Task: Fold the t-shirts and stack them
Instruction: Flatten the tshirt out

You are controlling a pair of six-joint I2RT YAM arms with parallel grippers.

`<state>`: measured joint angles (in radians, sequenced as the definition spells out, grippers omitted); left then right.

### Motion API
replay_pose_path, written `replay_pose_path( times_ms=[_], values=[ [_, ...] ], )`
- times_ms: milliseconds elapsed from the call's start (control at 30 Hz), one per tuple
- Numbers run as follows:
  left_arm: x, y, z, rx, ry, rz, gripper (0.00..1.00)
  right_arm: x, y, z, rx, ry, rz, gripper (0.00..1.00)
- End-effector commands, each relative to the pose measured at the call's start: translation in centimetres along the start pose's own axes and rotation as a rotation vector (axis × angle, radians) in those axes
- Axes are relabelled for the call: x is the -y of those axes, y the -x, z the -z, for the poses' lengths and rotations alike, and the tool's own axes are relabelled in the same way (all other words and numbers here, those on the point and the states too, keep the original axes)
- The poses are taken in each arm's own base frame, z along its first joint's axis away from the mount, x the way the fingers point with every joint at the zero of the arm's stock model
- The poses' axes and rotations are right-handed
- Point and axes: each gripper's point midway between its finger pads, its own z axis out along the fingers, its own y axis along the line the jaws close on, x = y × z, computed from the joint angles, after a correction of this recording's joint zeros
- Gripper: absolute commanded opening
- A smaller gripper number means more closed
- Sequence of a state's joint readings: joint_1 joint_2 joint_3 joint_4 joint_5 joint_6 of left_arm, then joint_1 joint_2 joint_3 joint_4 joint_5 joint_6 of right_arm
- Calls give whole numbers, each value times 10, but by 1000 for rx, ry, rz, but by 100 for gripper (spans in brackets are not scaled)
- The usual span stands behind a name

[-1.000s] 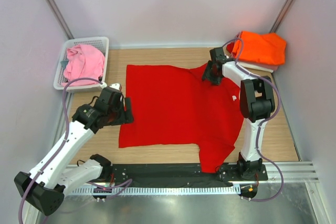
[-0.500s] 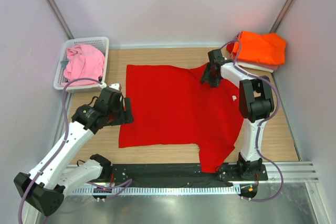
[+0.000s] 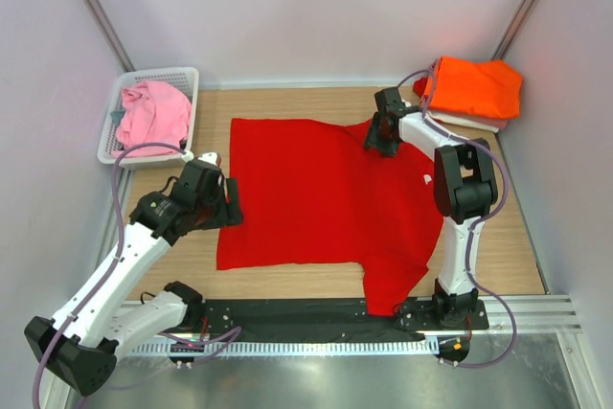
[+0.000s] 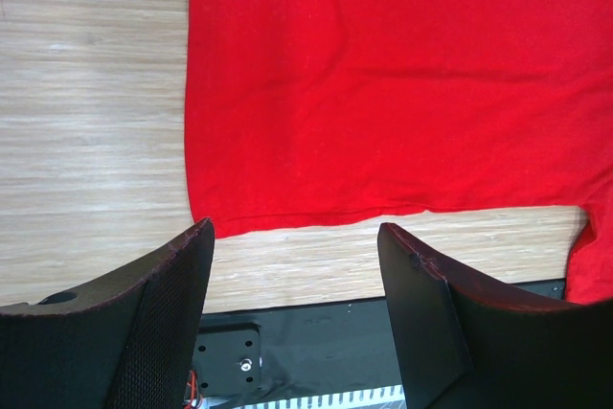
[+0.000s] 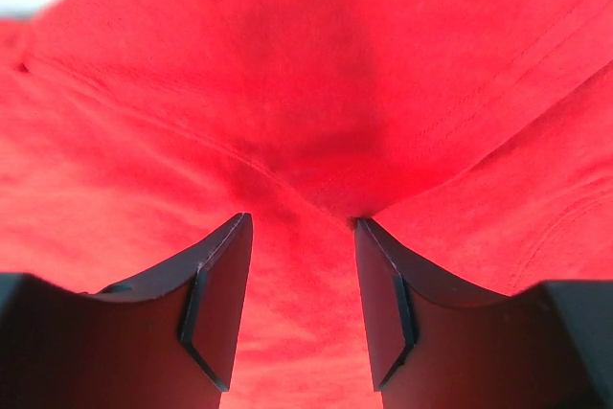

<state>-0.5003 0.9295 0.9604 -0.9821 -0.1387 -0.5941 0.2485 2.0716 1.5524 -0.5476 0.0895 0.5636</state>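
Observation:
A bright red t-shirt (image 3: 316, 198) lies spread flat on the wooden table, with a small white mark (image 3: 424, 177) on its right side. My right gripper (image 3: 376, 131) is at the shirt's far right shoulder. In the right wrist view it (image 5: 302, 222) stands open, tips down on the wrinkled red cloth (image 5: 287, 74). My left gripper (image 3: 228, 203) is at the shirt's left edge. In the left wrist view it (image 4: 297, 232) is wide open and empty, just off the near left corner of the red cloth (image 4: 383, 83). An orange t-shirt (image 3: 474, 88) lies folded at the back right.
A white basket (image 3: 158, 74) at the back left holds a crumpled pink t-shirt (image 3: 153, 112). The orange one rests on a folded white cloth (image 3: 469, 123). A black base strip (image 3: 287, 313) runs along the near table edge; walls close in on three sides.
My right gripper has shifted slightly left along the shirt's far edge and its jaws have stayed about as wide. The left arm has not moved.

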Motion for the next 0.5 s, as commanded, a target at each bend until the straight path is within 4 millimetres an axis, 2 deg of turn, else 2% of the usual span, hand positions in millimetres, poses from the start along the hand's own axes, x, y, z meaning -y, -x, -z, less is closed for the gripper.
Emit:
replay_pose_path(
  times_ms=[0,233,267,433,467],
  values=[
    [3,8,1,45,-15,4,70,-4,27,8,76,-18,-4,53],
    [3,8,0,41,-12,3,70,-3,24,1,63,-17,-4,46],
    [2,8,1,43,-12,3,70,-4,22,0,56,-9,-3,41],
    [3,9,1,45,-11,5,70,-1,13,-6,40,-7,-8,33],
    [3,8,0,42,-11,4,70,0,11,-7,36,-6,-6,28]
  ],
)
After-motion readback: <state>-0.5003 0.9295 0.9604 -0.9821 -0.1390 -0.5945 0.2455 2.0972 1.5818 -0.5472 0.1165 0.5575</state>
